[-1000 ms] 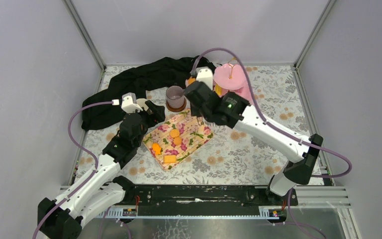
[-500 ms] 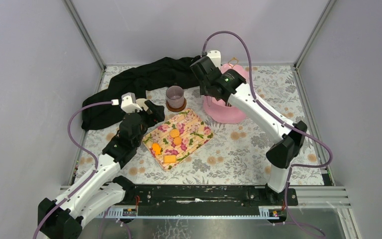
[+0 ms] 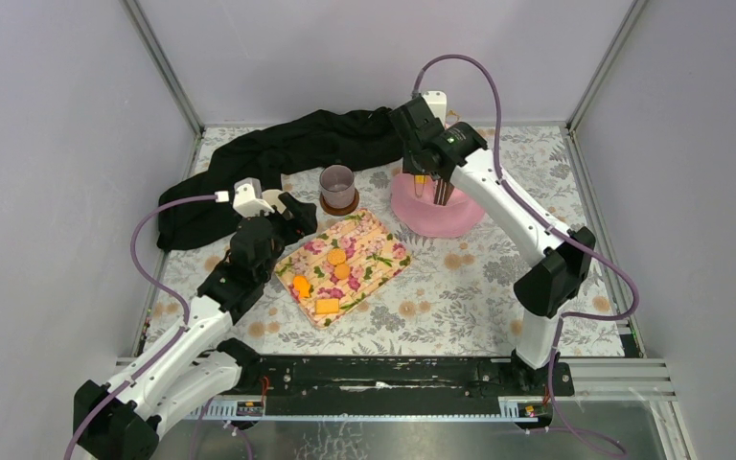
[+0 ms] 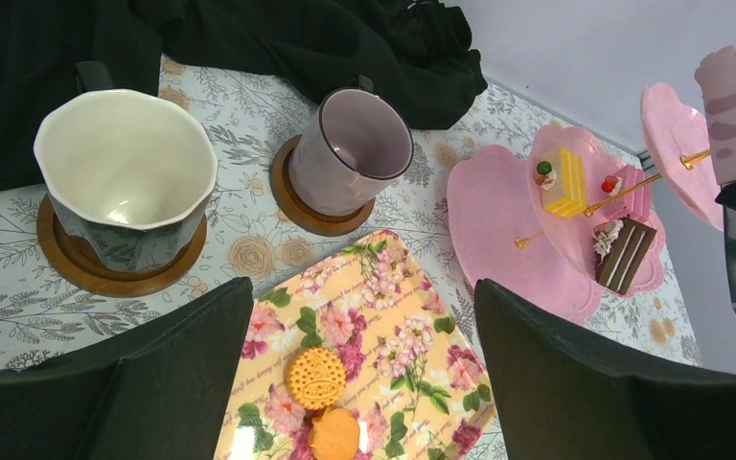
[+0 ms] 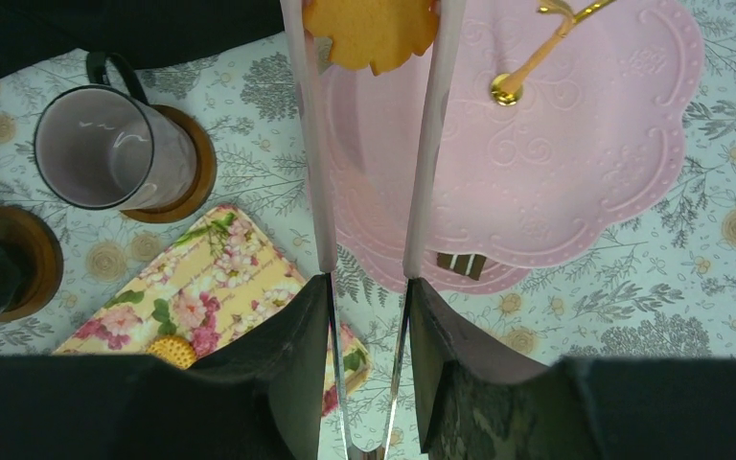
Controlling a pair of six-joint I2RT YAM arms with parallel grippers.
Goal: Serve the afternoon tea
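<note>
The table (image 3: 498, 287), under a flowered covering, fills the top view. A black cloth (image 3: 278, 158) is heaped across the upper left. Right of centre stands a pink tiered stand (image 3: 460, 216) with a gold rod through its plates. A floral tray (image 3: 374, 251) lies at the middle of the frame, just beside the stand's lower left.

In the left wrist view, the cream-lined dark mug (image 4: 125, 182) sits on a wooden coaster (image 4: 67, 264) at the upper left. The mauve-grey mug (image 4: 355, 149) is on a second coaster (image 4: 292, 201) near it, toward the centre. Both are between the black cloth and the tray.

The left fingers (image 4: 134, 383) are spread wide with nothing between them, beside the tray's back left edge. The right fingers (image 5: 287, 355) are clamped on a pair of tongs (image 5: 318, 172). The long arms of the tongs run up the middle of the right wrist view.

At the top of that view the tong tips pinch a flower-shaped biscuit (image 5: 369, 34), orange, above the left edge of the stand's plate. Round orange biscuits (image 4: 314, 376) lie on the tray. A yellow cake (image 4: 565, 187), a pink cake (image 4: 632, 192) and a brown cake (image 4: 623, 254) sit on the stand's middle tier.
</note>
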